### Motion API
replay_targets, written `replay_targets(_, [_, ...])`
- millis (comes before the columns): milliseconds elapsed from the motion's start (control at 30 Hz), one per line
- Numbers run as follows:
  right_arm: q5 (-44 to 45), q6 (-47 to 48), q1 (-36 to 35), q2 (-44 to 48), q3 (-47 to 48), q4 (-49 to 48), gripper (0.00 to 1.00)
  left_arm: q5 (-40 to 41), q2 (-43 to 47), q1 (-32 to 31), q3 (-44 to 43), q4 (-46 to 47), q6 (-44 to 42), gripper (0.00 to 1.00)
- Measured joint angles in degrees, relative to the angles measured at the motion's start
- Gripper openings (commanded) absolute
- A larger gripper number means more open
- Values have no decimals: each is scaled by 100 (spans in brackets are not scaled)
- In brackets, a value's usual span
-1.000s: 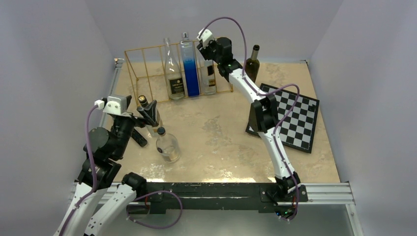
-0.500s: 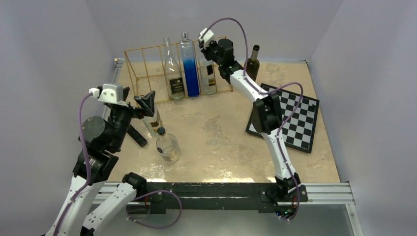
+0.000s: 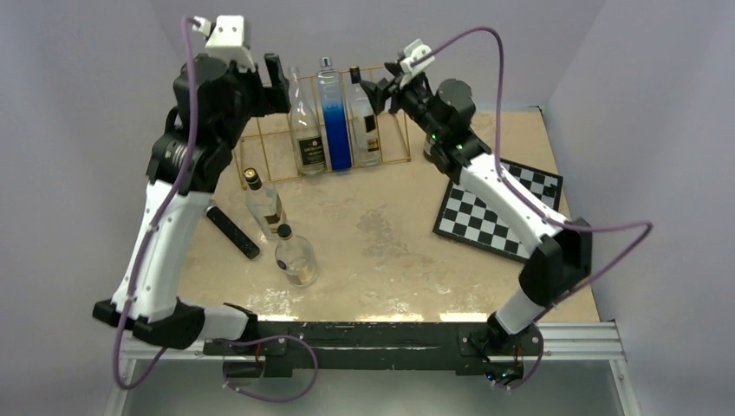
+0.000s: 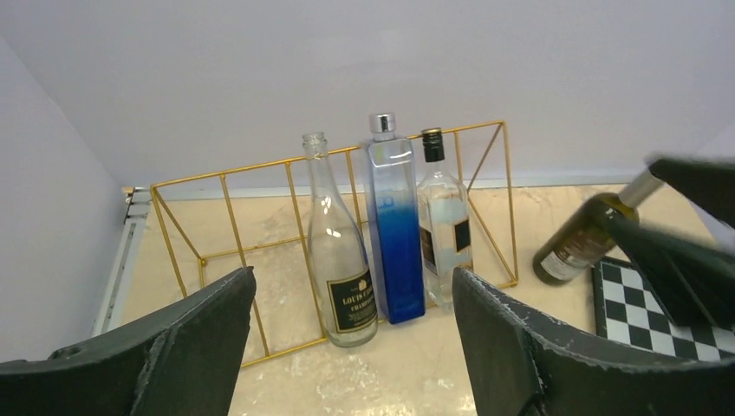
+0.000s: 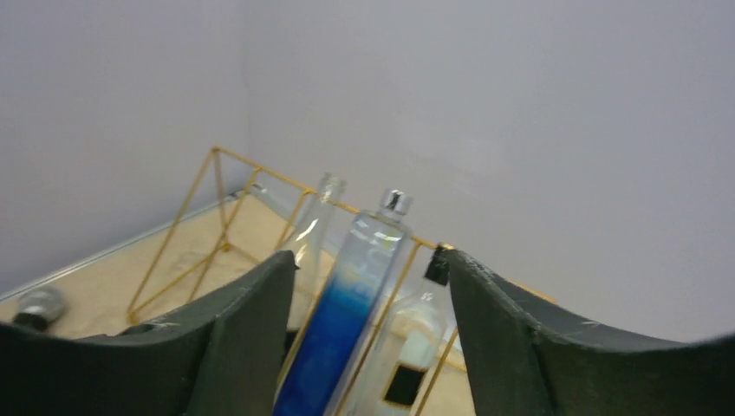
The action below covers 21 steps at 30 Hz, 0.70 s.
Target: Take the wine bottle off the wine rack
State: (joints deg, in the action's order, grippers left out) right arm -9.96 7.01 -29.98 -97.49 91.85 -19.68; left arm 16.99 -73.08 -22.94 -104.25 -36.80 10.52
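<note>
The gold wire wine rack stands at the back of the table. Its right slots hold three upright bottles: a clear bottle with a black label, a tall blue bottle and a clear black-capped bottle. My left gripper is open and empty, raised high over the rack's left part; its wrist view faces the three bottles. My right gripper is open and empty, just right of the black-capped bottle's neck. In its wrist view the blue and black-capped bottles lie between the fingers, untouched.
Two bottles stand on the table front left, one gold-capped and one round and clear, beside a black bar. A dark green bottle stands right of the rack. A chessboard lies on the right.
My left gripper left the gold-capped bottle on the table and rose up and back to the rack. My right gripper rose and opened wider near the black-capped bottle's neck.
</note>
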Motion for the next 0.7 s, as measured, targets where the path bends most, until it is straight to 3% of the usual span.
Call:
replay_targets(133, [48,-212,-382,1327,-1263,22,89,-549,-1290,634,-1300,-588,144,83])
replay_targets(300, [50,-367,-769,2575,-2485,284,94,-927,-3045,1132,-2833,-1091,232,83])
replay_targets(467, [151,-498,-861,3397,-2999,737,94,-1408,-4063,1250,-2951,-1078,396,80])
replay_targets(700, [190,-553,-951,3963,-3139,1034,94,-1456,-4647,1364,-2826,-595,522,77])
